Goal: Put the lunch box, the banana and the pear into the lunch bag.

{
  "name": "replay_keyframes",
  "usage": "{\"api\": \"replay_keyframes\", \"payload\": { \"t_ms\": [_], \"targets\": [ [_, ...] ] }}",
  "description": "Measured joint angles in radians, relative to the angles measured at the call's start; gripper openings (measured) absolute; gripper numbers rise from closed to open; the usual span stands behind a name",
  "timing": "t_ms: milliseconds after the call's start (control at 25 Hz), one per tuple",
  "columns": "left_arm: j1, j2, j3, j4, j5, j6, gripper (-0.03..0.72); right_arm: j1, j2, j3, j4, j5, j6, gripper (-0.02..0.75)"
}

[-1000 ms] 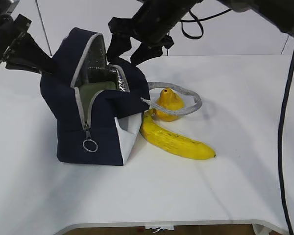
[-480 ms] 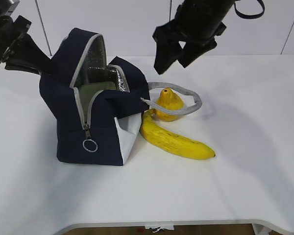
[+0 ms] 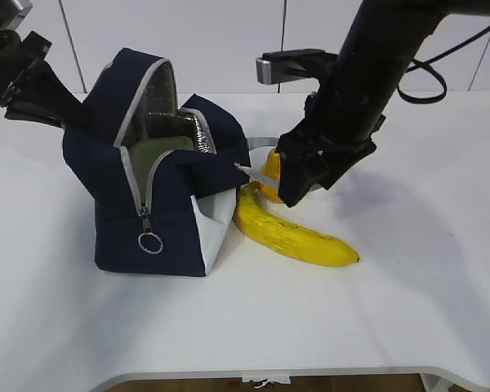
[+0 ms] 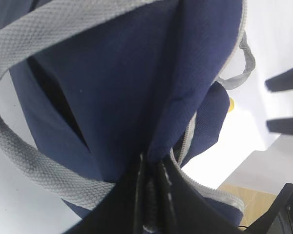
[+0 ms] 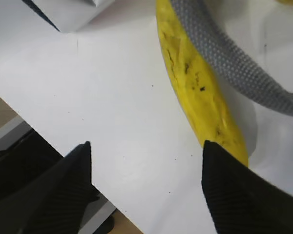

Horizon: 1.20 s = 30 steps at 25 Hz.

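Note:
The navy lunch bag (image 3: 159, 204) stands open on the white table, silver lining showing. The pale green lid of the lunch box (image 3: 159, 151) shows inside it. My left gripper (image 3: 65, 110) is shut on the bag's rear flap, pinching navy fabric (image 4: 185, 131) between its jaws. The banana (image 3: 290, 233) lies to the right of the bag. The pear (image 3: 269, 175) sits behind it, mostly hidden by my right gripper (image 3: 298, 184). That gripper is open and empty, low over the banana's near end; in the right wrist view the banana (image 5: 200, 87) runs beside one finger (image 5: 239, 195).
A grey webbing handle (image 3: 257, 167) lies looped around the pear and shows in the right wrist view (image 5: 234, 63) along the banana's edge. The zipper pull ring (image 3: 150, 242) hangs at the bag's front. The table's front edge (image 3: 269, 376) is near.
My right arm has swung from above the bag down and right, and now sits low over the pear and banana. The left gripper has kept its hold on the bag.

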<state>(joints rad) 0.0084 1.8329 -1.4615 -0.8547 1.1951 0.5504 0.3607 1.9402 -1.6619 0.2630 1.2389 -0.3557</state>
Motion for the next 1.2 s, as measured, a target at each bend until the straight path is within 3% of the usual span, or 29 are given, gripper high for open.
{"api": "replay_keyframes", "payload": {
  "t_ms": [240,1040,1200],
  "targets": [
    [0.0,0.0,0.0,0.002,0.0,0.0,0.013,0.0,0.0,0.093,0.047,-0.008,-0.067,0.542],
    [0.0,0.0,0.0,0.006,0.0,0.0,0.013,0.0,0.168,0.095,0.032,-0.203,-0.157,0.541],
    [0.0,0.0,0.0,0.006,0.0,0.0,0.013,0.0,0.17,0.095,0.028,-0.204,-0.157,0.483]
  ]
}}
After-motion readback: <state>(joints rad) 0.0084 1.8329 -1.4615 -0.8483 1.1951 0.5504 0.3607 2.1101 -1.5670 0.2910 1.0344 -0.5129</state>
